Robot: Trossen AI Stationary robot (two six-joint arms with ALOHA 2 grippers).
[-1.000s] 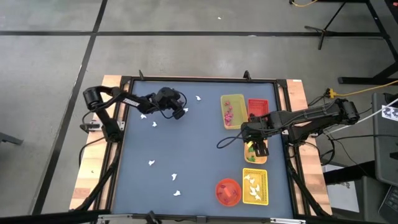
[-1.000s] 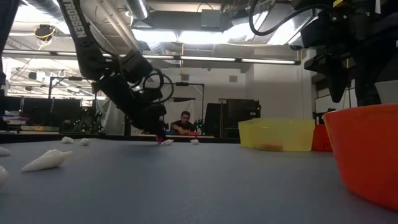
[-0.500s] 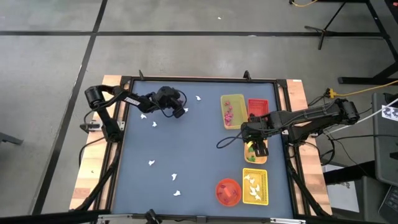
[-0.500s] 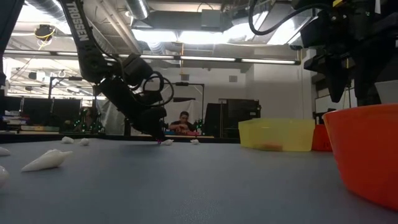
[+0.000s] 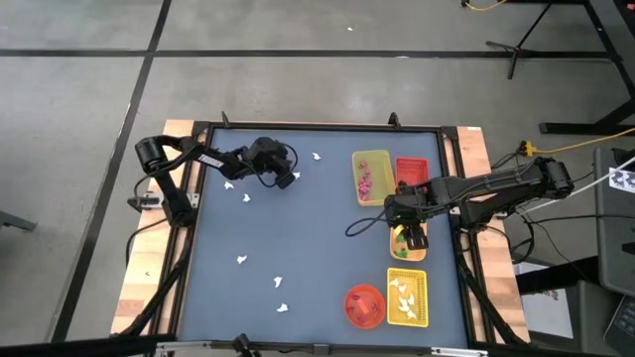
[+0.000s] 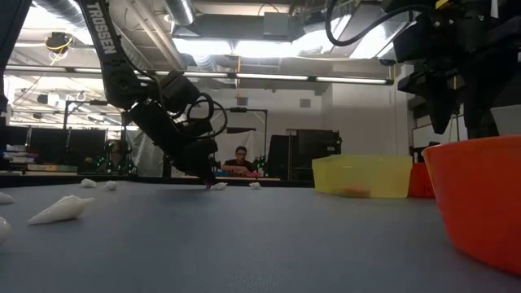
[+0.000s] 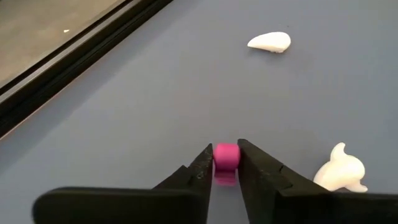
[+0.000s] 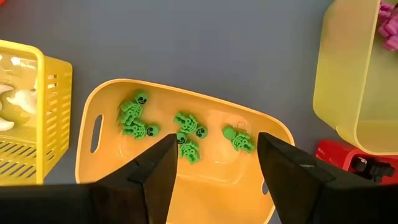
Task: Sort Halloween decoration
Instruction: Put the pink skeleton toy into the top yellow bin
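Observation:
My left gripper (image 7: 225, 149) is down at the table's far left part (image 5: 294, 179), shut on a small pink decoration piece (image 7: 226, 155). White ghost pieces lie close by (image 7: 341, 172) and farther off (image 7: 269, 42); several more are scattered over the blue mat (image 5: 241, 261). My right gripper (image 8: 216, 163) hangs open above the orange tray (image 8: 99, 99), which holds several green skeleton pieces (image 8: 186, 146). In the high view it is at the right (image 5: 407, 236). My left gripper pinches the pink piece by its two opposite sides (image 7: 217, 157) between the tips of its two fingers. The fingers slant down at it from the table's left. The piece rests on the mat, low between the fingertips.
On the right stand a yellow see-through tray (image 5: 371, 159) with pink pieces, a red tray (image 5: 411, 171), a yellow basket (image 5: 407, 297) with white ghosts and a round red-orange bowl (image 5: 363, 304). A person sits in the room beyond the table (image 6: 241, 161).

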